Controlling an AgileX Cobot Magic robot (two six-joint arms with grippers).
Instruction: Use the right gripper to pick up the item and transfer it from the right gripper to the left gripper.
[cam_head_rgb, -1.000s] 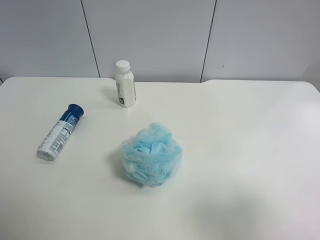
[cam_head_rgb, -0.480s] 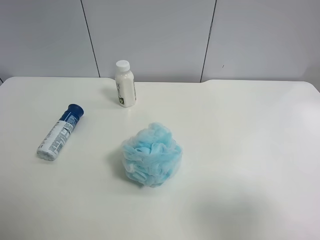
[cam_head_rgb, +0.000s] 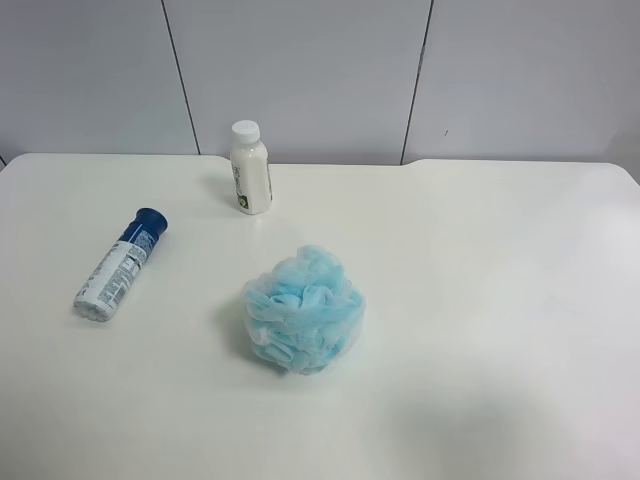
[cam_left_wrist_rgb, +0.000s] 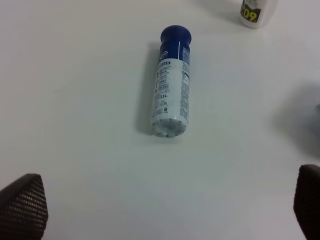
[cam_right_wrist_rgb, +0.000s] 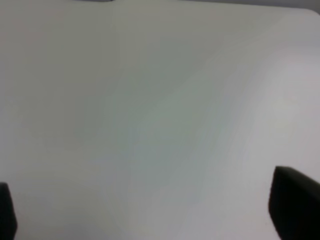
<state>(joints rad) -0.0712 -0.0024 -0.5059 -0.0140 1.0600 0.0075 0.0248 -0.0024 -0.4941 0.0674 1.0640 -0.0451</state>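
Observation:
The item, a slim silver-white can (cam_head_rgb: 119, 265) with a blue label and dark blue cap, lies on its side on the white table (cam_head_rgb: 480, 300) at the exterior high view's left. It also shows in the left wrist view (cam_left_wrist_rgb: 171, 89), lying ahead of my left gripper (cam_left_wrist_rgb: 165, 207), whose two fingertips stand far apart with nothing between them. My right gripper (cam_right_wrist_rgb: 150, 210) is open and empty over bare table. Neither arm shows in the exterior high view.
A white bottle (cam_head_rgb: 250, 168) with a white cap stands upright near the back edge; its base shows in the left wrist view (cam_left_wrist_rgb: 257, 12). A fluffy light-blue mesh puff (cam_head_rgb: 304, 310) sits mid-table. A grey panelled wall stands behind the table.

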